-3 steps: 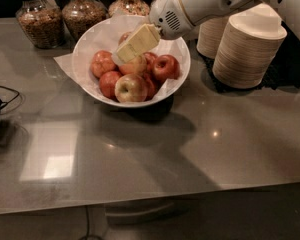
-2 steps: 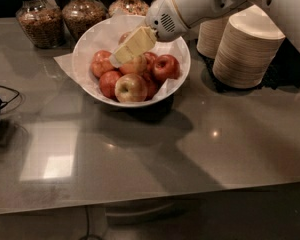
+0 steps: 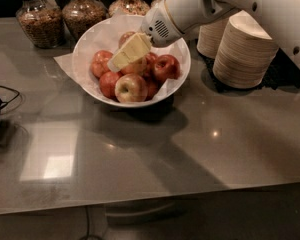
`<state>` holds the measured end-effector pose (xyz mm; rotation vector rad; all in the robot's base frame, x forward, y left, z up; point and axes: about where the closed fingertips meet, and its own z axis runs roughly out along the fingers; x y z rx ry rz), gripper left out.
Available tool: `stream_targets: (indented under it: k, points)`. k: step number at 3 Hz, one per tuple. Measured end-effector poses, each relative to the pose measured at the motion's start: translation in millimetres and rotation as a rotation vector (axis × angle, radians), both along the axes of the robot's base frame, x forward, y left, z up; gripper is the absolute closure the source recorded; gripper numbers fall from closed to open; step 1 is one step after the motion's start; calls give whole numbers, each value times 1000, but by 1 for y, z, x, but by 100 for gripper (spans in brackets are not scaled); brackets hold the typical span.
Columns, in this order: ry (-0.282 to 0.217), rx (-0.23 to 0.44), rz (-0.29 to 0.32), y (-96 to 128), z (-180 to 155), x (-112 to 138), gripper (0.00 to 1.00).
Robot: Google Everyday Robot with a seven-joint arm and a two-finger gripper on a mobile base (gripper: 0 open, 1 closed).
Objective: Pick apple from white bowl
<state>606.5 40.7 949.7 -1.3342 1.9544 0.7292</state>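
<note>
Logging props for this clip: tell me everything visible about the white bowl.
The bowl is wide, deep, round and glossy white, lined with white paper that pokes out at its left. It stands upright on the grey table, before the jars, left of stacked beige bowls, and holds a pile of red-yellow apples. The claw reaches into it from the right, above the pile.

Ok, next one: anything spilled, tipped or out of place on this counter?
Nothing stands out. The apples all sit inside the white bowl, whose paper lining pokes out past the left rim. The gripper reaches into the bowl, above the pile. The jars and stacked beige bowls stand upright.
</note>
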Motion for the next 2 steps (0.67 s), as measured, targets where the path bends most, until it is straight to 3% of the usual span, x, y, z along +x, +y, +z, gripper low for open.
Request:
stream_targets:
  k: [2]
  points:
    - [29, -46, -63, -5, -25, 10, 19]
